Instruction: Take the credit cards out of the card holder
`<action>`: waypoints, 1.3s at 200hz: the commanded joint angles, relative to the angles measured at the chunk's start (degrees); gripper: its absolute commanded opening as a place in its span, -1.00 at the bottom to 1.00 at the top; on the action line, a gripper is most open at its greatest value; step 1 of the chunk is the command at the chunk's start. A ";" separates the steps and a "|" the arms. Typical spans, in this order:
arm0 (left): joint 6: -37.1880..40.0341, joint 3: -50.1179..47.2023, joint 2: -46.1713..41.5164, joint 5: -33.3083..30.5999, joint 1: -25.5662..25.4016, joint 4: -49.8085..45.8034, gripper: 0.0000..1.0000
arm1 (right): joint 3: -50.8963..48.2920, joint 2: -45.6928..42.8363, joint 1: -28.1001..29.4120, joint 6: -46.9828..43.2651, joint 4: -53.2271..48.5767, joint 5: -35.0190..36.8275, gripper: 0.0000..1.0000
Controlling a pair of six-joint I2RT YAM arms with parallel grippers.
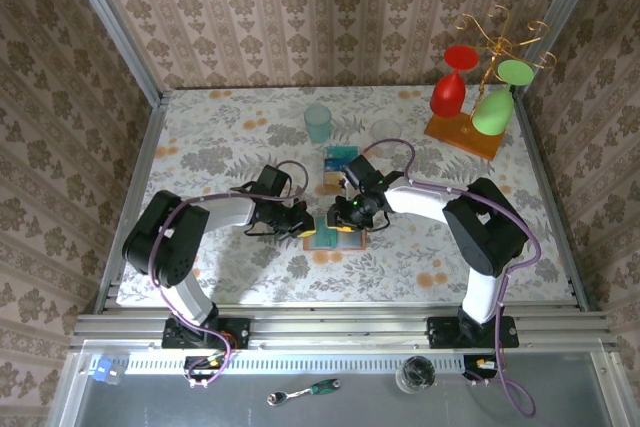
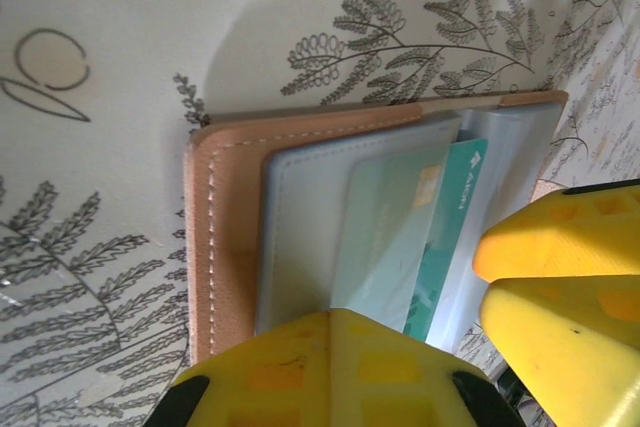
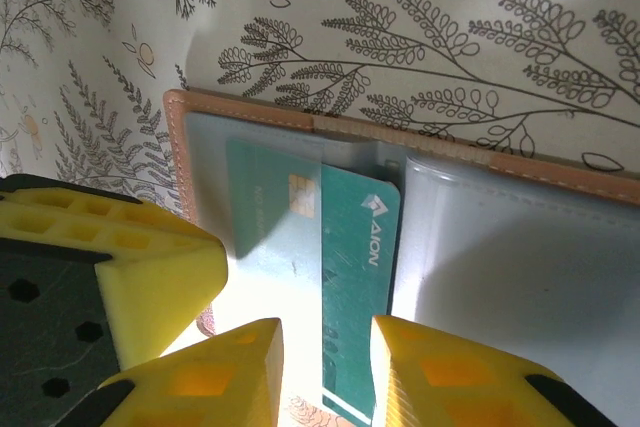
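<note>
Floral wallpaper walls in a table [image 1: 200,147] covered with a fern-and-flower printed cloth, and the work happens near its middle. The card holder [image 3: 520,287] lies open and flat there, grey-blue inside up, tan edge all round.

The left gripper [image 2: 330,322] has its yellow fingers pressed together with nothing between them and bears down on one edge of the holder, most likely to keep the light leather from lifting or sliding. The right gripper [image 3: 328,332] comes in from the other side. Its fingers stand narrowly apart with the teal credit card [image 3: 360,277] running between them. The card is already partly out of its pocket, but I cannot tell whether it is clamped yet. The paler part with a chip [image 3: 270,207] is the same card's other end, still in the clear pocket.

Just beyond the holder, in the overhead view, a flat teal piece [image 1: 339,159] lies on the cloth and may be a card already out. Farther back stand a pale cup [image 1: 318,123] and, well apart at the right corner, a glass rack [image 1: 462,133] with red and green glasses. The cloth is thin and smooth, so the holder could skate if it is not pinned.
</note>
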 commanded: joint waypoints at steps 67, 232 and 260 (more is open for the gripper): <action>1.29 -0.23 1.06 -0.99 -0.09 -1.81 -1.00 | -0.69 2.96 -0.36 -0.22 -0.34 -1.44 -0.40; 1.33 -0.06 1.78 -0.72 -0.09 -1.96 -1.00 | -2.47 -0.66 -1.12 2.50 4.71 -4.85 -0.57; 1.33 -0.10 1.82 -0.77 -0.09 -1.97 -1.00 | -2.75 -1.11 -1.29 2.40 4.48 -4.44 -0.65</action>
